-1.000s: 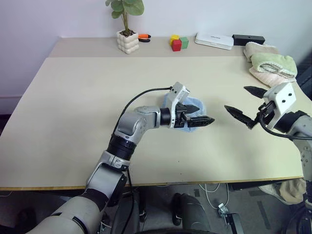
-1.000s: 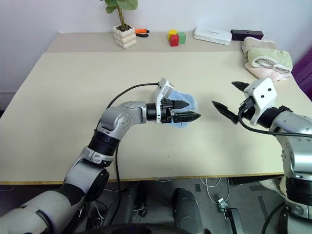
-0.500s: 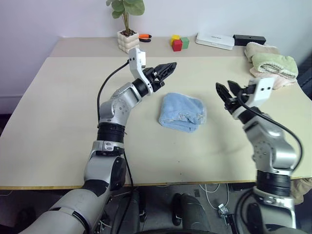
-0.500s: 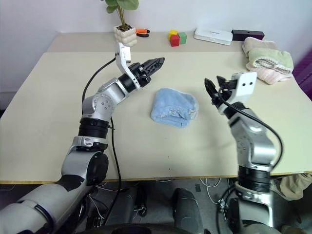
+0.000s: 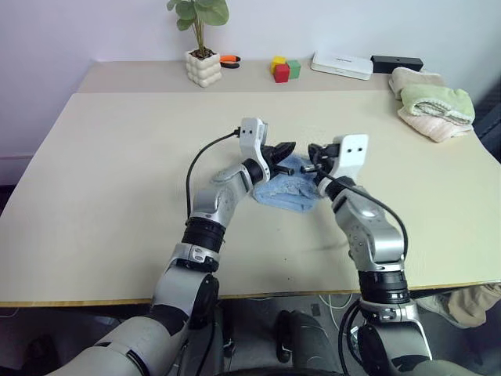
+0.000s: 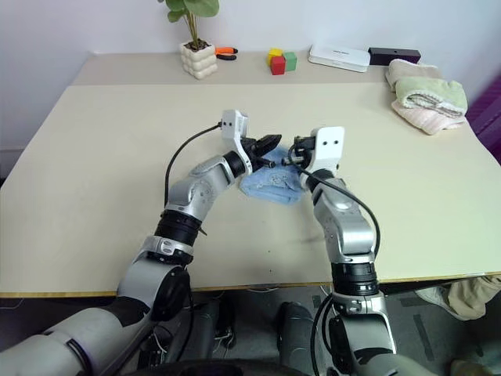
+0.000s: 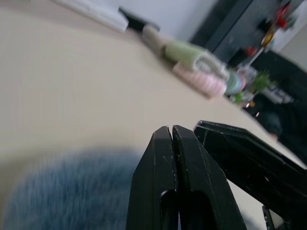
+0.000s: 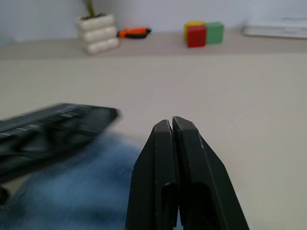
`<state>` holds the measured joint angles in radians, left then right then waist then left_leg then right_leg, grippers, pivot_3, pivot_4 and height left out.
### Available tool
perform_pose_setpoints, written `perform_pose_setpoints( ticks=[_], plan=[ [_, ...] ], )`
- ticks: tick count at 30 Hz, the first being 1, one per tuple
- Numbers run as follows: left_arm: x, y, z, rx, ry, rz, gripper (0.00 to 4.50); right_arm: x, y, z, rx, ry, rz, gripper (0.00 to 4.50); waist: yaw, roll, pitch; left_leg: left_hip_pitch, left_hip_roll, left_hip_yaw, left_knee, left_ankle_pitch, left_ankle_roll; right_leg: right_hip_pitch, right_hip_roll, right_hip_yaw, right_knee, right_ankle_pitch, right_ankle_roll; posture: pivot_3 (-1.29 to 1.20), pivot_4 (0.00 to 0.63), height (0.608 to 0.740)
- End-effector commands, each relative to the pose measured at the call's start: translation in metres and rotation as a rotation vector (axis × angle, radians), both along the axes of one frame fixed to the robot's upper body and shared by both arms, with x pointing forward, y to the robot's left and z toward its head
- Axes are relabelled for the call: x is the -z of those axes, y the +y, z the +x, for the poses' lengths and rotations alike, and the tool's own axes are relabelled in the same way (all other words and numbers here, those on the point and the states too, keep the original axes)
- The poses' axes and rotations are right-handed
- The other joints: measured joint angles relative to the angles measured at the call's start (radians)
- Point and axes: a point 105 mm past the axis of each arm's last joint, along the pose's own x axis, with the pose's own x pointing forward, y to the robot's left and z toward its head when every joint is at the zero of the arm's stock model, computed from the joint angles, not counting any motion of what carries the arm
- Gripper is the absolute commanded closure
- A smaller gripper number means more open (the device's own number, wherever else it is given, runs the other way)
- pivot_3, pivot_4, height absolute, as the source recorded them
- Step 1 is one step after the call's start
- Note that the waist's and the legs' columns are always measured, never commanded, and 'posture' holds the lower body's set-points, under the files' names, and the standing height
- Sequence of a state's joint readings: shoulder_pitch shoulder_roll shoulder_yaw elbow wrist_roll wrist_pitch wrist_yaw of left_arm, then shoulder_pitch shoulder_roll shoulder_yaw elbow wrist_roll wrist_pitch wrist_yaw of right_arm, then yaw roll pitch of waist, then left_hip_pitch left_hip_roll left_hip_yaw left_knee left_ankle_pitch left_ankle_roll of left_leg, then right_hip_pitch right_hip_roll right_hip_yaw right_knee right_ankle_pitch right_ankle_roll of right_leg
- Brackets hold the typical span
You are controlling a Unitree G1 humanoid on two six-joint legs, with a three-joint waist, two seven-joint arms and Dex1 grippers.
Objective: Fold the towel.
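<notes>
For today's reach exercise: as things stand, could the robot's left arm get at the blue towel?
Probably yes. The left gripper hovers right over the towel with nothing between them. Its fingers are shut, though, so they would have to open first, and the right gripper sits close beside it.

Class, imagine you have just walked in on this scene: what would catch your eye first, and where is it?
First, the two black end effectors, left and right, both shut, tips nearly meeting over the light blue towel bunched in the middle of the table. Next, the potted plant and coloured blocks along the far edge, and the stack of folded towels at the far right corner.
</notes>
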<state>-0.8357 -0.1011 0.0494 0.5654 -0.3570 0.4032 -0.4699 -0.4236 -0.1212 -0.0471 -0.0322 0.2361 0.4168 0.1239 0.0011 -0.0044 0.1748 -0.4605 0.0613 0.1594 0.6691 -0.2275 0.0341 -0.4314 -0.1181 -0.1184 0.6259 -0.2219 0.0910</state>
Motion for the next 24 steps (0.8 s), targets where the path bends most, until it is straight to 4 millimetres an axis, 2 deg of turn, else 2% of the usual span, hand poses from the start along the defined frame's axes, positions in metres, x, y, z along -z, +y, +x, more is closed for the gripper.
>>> perform_pose_setpoints(
  ticks=[1,6,9,12,15,17,19,22,24],
  plan=[
    [0.013,0.008,0.003,-0.038,-0.018,0.06,4.46,0.017,-0.006,-0.003,0.027,0.016,-0.035,4.46,0.001,0.0,0.0,0.0,0.0,0.0,0.0,0.0,0.0,0.0,0.0,0.0,0.0,0.0,0.0,0.0,0.15,0.74],
    [0.03,0.028,0.007,-0.075,-0.021,0.125,4.46,0.038,-0.015,-0.011,0.034,0.043,-0.113,4.46,-0.006,0.0,0.0,0.0,0.0,-0.001,0.0,0.0,0.0,0.0,0.0,0.0,0.001,0.0,0.0,0.0,0.15,0.74],
    [0.03,0.036,0.009,-0.088,-0.029,0.116,4.46,0.043,-0.025,-0.012,0.076,0.051,-0.139,4.46,-0.014,0.0,0.0,0.001,0.0,-0.001,0.0,0.0,0.0,0.0,0.0,0.0,0.001,0.0,0.0,0.0,0.15,0.74],
    [0.031,0.041,0.01,-0.099,-0.028,0.115,4.46,0.044,-0.028,-0.011,0.087,0.051,-0.152,4.46,-0.015,0.0,0.0,0.001,0.001,-0.001,0.0,0.0,0.0,0.0,0.0,0.0,0.001,0.0,0.0,0.0,0.15,0.74],
    [0.022,0.048,0.012,-0.114,-0.019,0.067,4.46,0.033,-0.021,-0.011,0.042,0.017,-0.083,4.46,-0.015,0.0,0.0,0.001,0.001,-0.001,0.0,0.0,0.0,0.0,0.0,0.0,0.002,0.0,0.0,0.0,0.15,0.74],
    [0.014,0.05,0.011,-0.101,-0.042,0.046,4.5,0.021,-0.02,-0.011,0.024,-0.006,0.021,3.93,-0.015,0.0,0.0,0.001,0.001,-0.001,0.0,0.0,0.0,0.0,0.0,0.001,0.002,0.0,0.0,0.0,0.15,0.74],
    [0.005,0.048,0.005,-0.04,-0.058,-0.009,4.5,0.009,-0.026,-0.009,0.037,-0.018,0.125,3.21,-0.015,0.0,0.0,0.001,0.001,-0.001,0.0,0.0,0.0,0.0,0.0,0.001,0.002,0.0,0.0,0.0,0.15,0.74],
    [-0.006,0.053,0.004,-0.034,-0.108,0.011,3.14,-0.013,-0.035,-0.01,0.016,-0.049,0.156,1.57,-0.013,0.0,0.0,0.001,0.001,-0.001,0.0,0.0,0.0,0.0,0.0,0.001,0.002,0.0,0.0,0.0,0.15,0.74],
    [-0.01,0.058,0.004,-0.043,-0.129,0.022,2.14,-0.02,-0.042,-0.01,0.023,-0.044,0.16,0.54,-0.013,0.0,0.0,0.001,0.001,-0.001,0.0,0.0,0.0,0.0,0.0,0.001,0.002,0.0,0.0,0.0,0.15,0.74]
  ],
)
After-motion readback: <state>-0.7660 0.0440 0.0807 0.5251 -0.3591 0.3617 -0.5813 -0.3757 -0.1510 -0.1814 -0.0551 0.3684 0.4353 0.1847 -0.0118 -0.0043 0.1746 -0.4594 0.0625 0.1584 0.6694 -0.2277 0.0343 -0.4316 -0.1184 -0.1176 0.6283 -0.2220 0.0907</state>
